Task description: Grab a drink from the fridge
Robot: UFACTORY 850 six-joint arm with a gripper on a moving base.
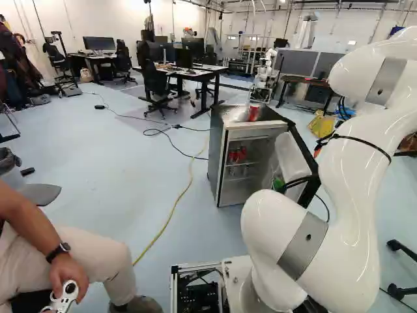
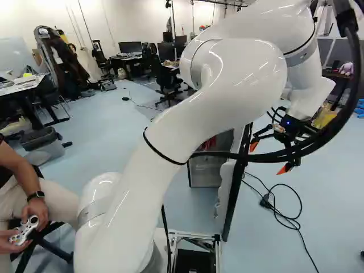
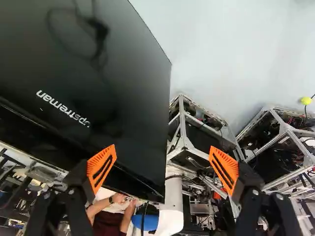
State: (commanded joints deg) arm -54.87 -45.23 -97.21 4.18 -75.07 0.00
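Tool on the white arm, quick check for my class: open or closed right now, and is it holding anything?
Tool: open, orange pads standing well apart, holding nothing.

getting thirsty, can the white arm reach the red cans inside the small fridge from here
Probably not: the open, glossy black fridge door stands between its black two-fingered tool and the red cans.

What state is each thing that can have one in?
Pincer: open, gripping nothing
Fridge: upright
Fridge door: open
Red cans: on a shelf inside the fridge
Controller: held by a person
Black cable: loosely looped on the floor
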